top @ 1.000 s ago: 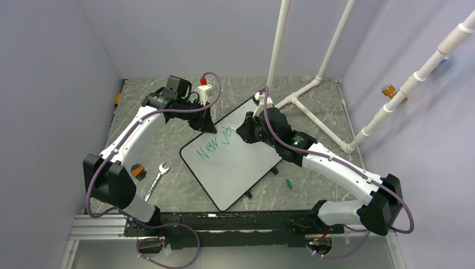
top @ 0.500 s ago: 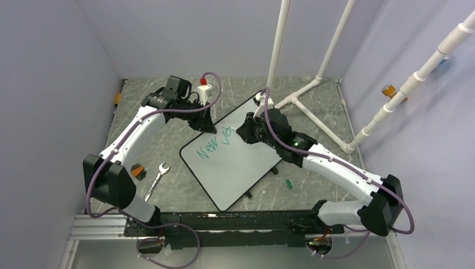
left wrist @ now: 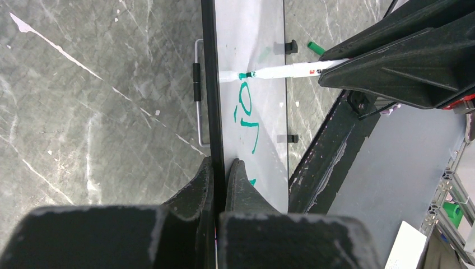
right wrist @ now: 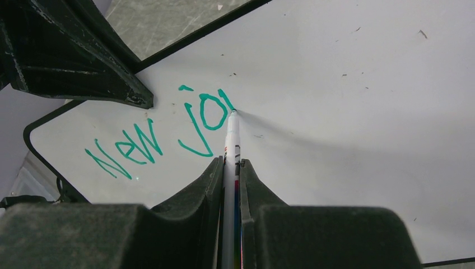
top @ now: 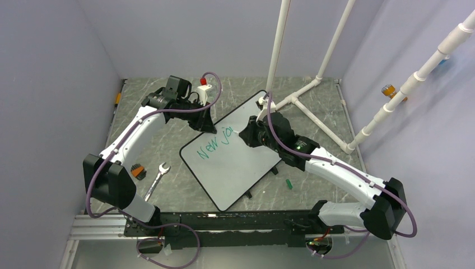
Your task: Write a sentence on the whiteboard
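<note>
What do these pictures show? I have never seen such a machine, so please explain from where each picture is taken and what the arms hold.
These are two robot arms, bolted at the near edge of a table. The wide picture is taken from above and behind them. The other two come from small cameras on the wrists, so each shows its own black fingers at the bottom.

Above the table is a whiteboard. The left hand is shut on its black rim and seems to steady it. The right hand is shut on a marker, whose tip touches the board beside green lettering that reads "New jo" so far. A wrench and a small green cap lie on the table beside the board.
</note>
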### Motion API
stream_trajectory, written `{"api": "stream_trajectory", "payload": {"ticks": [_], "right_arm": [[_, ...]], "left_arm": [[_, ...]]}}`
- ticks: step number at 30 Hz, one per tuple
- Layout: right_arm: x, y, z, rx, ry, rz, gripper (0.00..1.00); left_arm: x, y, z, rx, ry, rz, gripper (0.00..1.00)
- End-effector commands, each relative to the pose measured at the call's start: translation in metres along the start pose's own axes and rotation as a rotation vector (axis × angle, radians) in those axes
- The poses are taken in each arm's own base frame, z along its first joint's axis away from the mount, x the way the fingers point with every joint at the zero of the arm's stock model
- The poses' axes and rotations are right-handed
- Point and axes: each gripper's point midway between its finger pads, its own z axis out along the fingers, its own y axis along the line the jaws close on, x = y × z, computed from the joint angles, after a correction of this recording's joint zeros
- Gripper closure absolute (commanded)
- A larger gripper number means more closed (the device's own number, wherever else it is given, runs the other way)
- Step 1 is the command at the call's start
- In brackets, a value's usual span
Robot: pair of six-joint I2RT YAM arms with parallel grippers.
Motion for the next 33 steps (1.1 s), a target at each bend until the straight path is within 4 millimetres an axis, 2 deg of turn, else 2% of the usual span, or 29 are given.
{"api": "stream_trajectory", "payload": {"ticks": [1,9,18,24,33], "right_arm": [[-0.018,-0.004,-0.001,0.046,-0.038,-0.009,1.0],[-0.035,0.0,0.005,0.054,-0.057,-0.022,1.0],[-0.043,0.007,0.013,0.038,-0.051,-0.036,1.0],[-0.033,0.003,0.01,0.038,-0.033,-0.028,1.0],[-0.004,-0.01,0.003,0.05,0.013,-0.01,1.0]], "left_arm": [[-0.006,0.003,0.001,-0.034,-0.018,0.182,1.0],[-0.006,0.002,0.001,-0.034,-0.019,0.183,1.0],[-0.006,0.002,0.0,-0.036,-0.02,0.186,1.0],[-0.006,0.003,0.001,-0.036,-0.019,0.184,1.0],[-0.006,0.003,0.0,-0.037,-0.019,0.185,1.0]]}}
